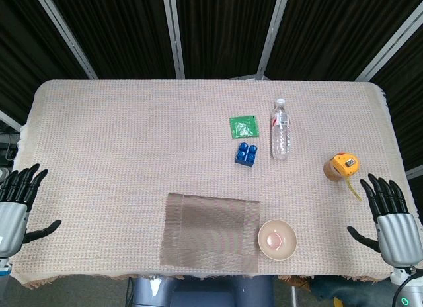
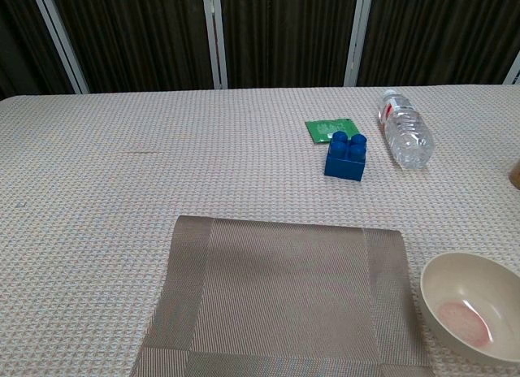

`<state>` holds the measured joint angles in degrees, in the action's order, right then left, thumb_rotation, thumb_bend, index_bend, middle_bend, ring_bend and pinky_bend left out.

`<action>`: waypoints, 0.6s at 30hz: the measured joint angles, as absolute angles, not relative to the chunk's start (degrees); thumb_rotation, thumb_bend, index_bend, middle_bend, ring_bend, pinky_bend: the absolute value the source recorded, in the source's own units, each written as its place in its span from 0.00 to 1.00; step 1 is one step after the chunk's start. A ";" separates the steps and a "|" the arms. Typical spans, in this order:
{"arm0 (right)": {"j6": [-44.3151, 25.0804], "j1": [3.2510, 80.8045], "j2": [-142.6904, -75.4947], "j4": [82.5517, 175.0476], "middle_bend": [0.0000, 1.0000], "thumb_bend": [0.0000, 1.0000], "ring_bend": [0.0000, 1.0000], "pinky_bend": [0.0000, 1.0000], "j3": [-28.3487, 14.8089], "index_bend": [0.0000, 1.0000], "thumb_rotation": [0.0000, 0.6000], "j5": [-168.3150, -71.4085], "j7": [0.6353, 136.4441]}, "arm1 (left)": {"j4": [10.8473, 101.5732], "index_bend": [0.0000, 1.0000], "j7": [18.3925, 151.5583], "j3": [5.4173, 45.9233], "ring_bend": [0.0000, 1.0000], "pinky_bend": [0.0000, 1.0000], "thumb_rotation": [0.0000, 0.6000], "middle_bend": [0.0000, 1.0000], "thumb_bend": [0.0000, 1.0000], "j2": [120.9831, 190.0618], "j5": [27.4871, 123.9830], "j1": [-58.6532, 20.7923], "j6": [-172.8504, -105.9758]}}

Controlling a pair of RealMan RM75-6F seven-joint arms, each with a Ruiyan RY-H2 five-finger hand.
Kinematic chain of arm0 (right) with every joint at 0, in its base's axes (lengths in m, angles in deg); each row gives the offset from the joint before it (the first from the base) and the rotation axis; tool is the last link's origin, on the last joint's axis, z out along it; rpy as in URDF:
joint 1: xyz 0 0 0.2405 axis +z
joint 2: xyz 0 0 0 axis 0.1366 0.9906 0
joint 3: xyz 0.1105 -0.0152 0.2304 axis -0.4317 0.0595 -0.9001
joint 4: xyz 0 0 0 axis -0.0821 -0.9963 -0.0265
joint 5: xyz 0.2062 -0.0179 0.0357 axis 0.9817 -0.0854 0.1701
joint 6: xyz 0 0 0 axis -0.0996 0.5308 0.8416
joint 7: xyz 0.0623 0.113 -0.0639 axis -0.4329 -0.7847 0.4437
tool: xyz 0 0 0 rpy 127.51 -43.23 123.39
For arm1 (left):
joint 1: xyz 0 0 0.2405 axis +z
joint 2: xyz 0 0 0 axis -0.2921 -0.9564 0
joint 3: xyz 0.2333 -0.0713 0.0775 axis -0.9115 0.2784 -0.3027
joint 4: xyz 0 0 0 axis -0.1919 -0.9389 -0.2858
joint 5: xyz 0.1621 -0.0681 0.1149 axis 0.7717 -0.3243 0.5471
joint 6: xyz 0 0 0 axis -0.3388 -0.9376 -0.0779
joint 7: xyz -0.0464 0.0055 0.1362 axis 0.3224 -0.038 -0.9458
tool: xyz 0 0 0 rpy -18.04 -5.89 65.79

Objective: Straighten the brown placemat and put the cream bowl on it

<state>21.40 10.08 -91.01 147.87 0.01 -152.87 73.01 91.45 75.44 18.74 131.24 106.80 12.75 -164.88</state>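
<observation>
The brown placemat (image 1: 210, 231) (image 2: 284, 304) lies flat near the table's front edge, turned slightly clockwise. The cream bowl (image 1: 277, 239) (image 2: 474, 305) stands upright just right of the mat, touching or nearly touching its right edge. My left hand (image 1: 14, 208) hovers at the table's left edge with fingers spread and nothing in it. My right hand (image 1: 392, 218) is at the right edge, fingers spread, holding nothing. Neither hand shows in the chest view.
A clear water bottle (image 1: 281, 128) (image 2: 405, 127) lies on its side at mid-table. Beside it are a blue toy brick (image 1: 246, 153) (image 2: 346, 155) and a green packet (image 1: 244, 126) (image 2: 330, 128). A yellow tape measure (image 1: 342, 167) sits near my right hand.
</observation>
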 measured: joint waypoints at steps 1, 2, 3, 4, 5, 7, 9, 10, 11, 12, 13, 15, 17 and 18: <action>21.22 10.10 -91.00 147.84 0.00 0.00 0.00 0.00 0.14 0.00 1.00 -152.96 73.15 | 91.35 0.00 75.48 18.78 0.00 0.00 1.00 0.00 0.00 131.27 106.83 12.73 -164.90; 21.09 10.12 -90.97 147.82 0.00 0.00 0.00 0.00 0.24 0.00 1.00 -153.02 73.23 | 91.25 0.00 75.50 18.82 0.00 0.00 1.00 0.00 0.00 131.31 106.85 12.73 -164.94; 20.93 10.14 -90.94 147.80 0.00 0.00 0.00 0.00 0.34 0.00 1.00 -153.08 73.30 | 91.23 0.00 75.49 18.85 0.00 0.00 1.00 0.00 0.00 131.34 106.84 12.73 -164.94; 20.72 10.18 -90.91 147.80 0.00 0.00 0.00 0.00 0.50 0.00 1.00 -153.17 73.36 | 91.23 0.00 75.48 18.86 0.00 0.00 1.00 0.00 0.00 131.36 106.82 12.72 -164.92; 20.42 10.24 -90.87 147.80 0.00 0.00 0.00 0.00 0.70 0.00 1.00 -153.30 73.40 | 91.24 0.00 75.47 18.88 0.00 0.00 1.00 0.00 0.00 131.38 106.79 12.68 -164.84; 19.35 10.49 -90.73 147.87 0.00 0.00 0.00 0.00 1.35 0.01 1.00 -153.81 73.41 | 91.28 0.00 75.45 18.93 0.00 0.00 1.00 0.00 0.00 131.41 106.63 12.59 -164.60; 17.32 11.06 -90.44 147.96 0.00 0.00 0.00 0.00 2.62 0.03 1.00 -154.99 73.25 | 91.35 0.00 75.52 19.08 0.00 0.00 1.00 0.00 0.00 131.47 106.39 12.44 -164.38; 15.80 11.58 -90.25 147.91 0.00 0.00 0.00 0.00 3.58 0.04 1.00 -156.20 73.16 | 91.30 0.00 75.47 19.14 0.00 0.00 1.00 0.00 0.00 131.51 106.30 12.36 -164.27; 14.51 12.07 -90.11 147.73 0.00 0.00 0.00 0.00 4.38 0.06 1.00 -157.34 73.13 | 91.25 0.00 75.41 19.19 0.00 0.00 1.00 0.00 0.00 131.55 106.19 12.28 -164.11; 13.11 12.64 -89.99 147.43 0.00 0.00 0.00 0.00 5.23 0.07 1.00 -158.65 73.13 | 91.23 0.00 75.36 19.23 0.00 0.00 1.00 0.00 0.00 131.61 106.06 12.18 -163.89; 11.13 13.46 -89.88 146.87 0.00 0.00 0.00 0.00 6.41 0.07 1.00 -160.51 73.21 | 91.21 0.00 75.25 19.30 0.00 0.00 1.00 0.00 0.00 131.69 105.86 12.02 -163.54; 8.01 14.79 -89.88 145.63 0.00 0.00 0.00 0.00 8.33 0.09 1.00 -163.44 73.43 | 91.10 0.00 74.82 19.42 0.00 0.00 1.00 0.00 0.00 131.88 105.51 11.76 -163.04; 4.68 16.37 -90.20 143.94 0.00 0.00 0.00 0.00 10.59 0.10 1.00 -166.68 73.66 | 90.98 0.00 74.30 19.52 0.00 0.00 1.00 0.00 0.00 132.13 104.96 11.56 -162.54; 3.55 17.02 -90.48 143.21 0.00 0.00 0.00 0.00 11.44 0.10 1.00 -167.89 73.75 | 90.96 0.00 74.10 19.57 0.00 0.00 1.00 0.00 0.00 132.23 104.69 11.50 -162.38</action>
